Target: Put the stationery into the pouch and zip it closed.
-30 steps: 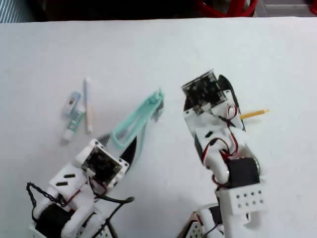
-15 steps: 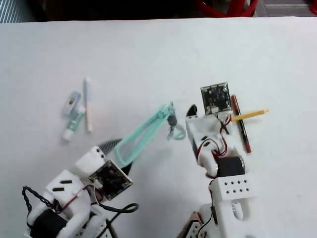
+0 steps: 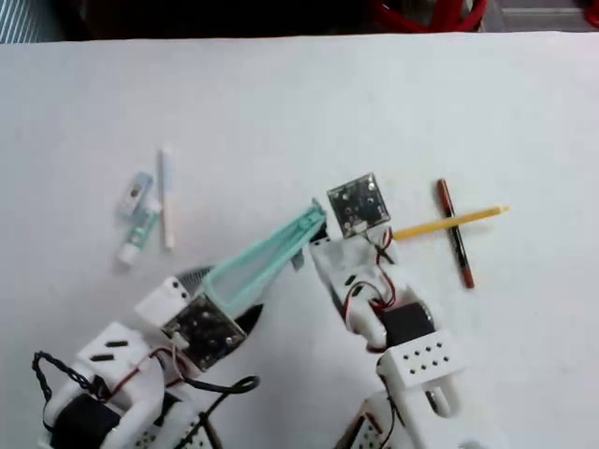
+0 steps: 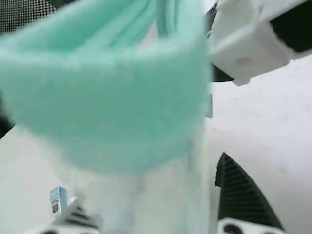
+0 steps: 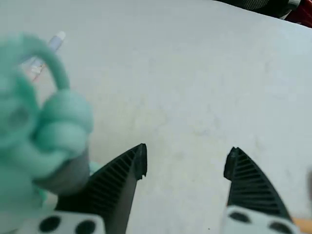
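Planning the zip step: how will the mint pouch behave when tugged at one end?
Likely floppy: the pouch looks like soft fabric, gripped at one end by the left gripper. Probably light, as that single grip seems to hold it up. Its narrow edge-on shape suggests the mouth may shut.

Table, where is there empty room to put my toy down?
The wide far strip of table behind everything is bare, and so is the right side beyond the red pen and yellow pencil. It is crowded around the pouch and both arms, and by the small stationery at the left.
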### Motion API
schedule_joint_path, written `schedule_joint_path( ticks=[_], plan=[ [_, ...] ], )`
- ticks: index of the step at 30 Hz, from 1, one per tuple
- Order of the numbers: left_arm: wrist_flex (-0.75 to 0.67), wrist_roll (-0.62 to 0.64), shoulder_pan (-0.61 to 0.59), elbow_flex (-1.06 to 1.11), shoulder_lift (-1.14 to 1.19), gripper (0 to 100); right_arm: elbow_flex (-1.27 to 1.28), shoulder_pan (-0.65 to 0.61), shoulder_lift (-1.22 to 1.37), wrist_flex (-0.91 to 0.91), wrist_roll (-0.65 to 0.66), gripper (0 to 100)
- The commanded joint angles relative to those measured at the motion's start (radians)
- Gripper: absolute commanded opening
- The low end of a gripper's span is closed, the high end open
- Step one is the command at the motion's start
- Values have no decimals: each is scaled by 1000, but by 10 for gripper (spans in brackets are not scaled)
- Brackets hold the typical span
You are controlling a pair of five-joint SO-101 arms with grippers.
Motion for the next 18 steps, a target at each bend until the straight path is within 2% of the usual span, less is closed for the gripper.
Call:
schedule_joint_path(
  ticks=[1,6,10,14,16,18],
  plan=[
    [18,-38,-85,-28,8,241,-5,-4,2,-19,-8,251],
    [32,-38,-180,-32,8,241,-3,-7,2,-19,-8,251],
    [21,-14,-180,-31,8,236,-2,-10,2,-19,-6,251],
    [-68,129,-179,-28,8,120,6,-12,2,-21,-6,251],
    [-110,138,-154,-26,8,68,6,-12,2,-21,-6,251],
    [-124,143,-113,-26,8,57,6,-12,2,-19,-6,251]
  ],
)
